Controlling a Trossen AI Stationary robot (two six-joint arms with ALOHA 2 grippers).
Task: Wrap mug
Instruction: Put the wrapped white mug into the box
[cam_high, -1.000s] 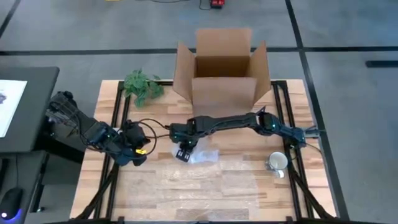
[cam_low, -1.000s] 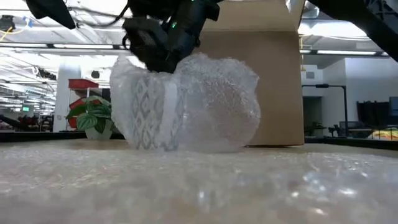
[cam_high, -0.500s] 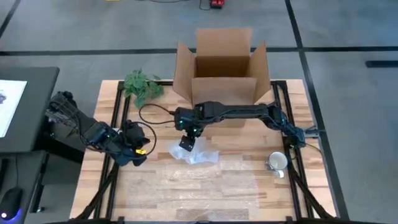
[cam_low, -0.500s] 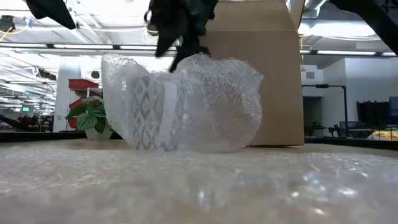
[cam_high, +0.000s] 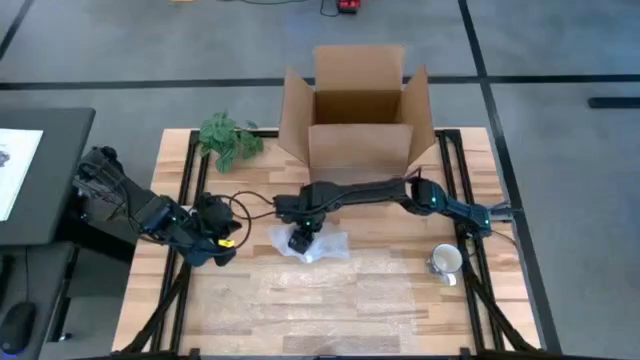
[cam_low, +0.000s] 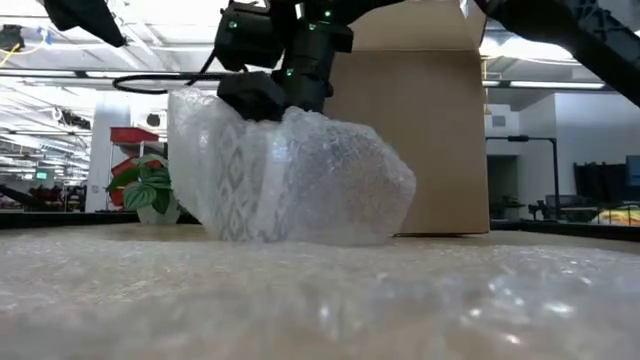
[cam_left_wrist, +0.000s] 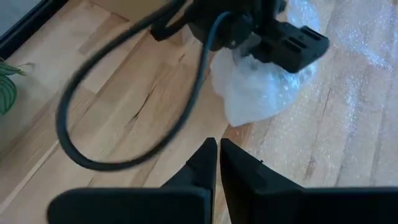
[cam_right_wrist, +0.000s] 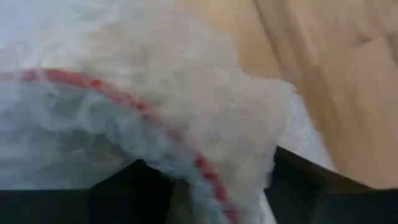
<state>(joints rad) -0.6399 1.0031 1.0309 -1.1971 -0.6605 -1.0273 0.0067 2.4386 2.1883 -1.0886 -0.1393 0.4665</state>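
Pressing straight down, the right gripper (cam_high: 301, 238) sits atop the patterned mug in clear bubble wrap (cam_high: 312, 244), mid-tabletop (cam_high: 250, 300); whether it pinches wrap is unclear. The left gripper (cam_left_wrist: 217, 154), closed, waits beside it toward the left edge.

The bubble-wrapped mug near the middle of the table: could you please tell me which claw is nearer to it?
Right. The right claw presses on top of the bubble-wrapped mug; the left claw waits apart, beside it at the table's left.
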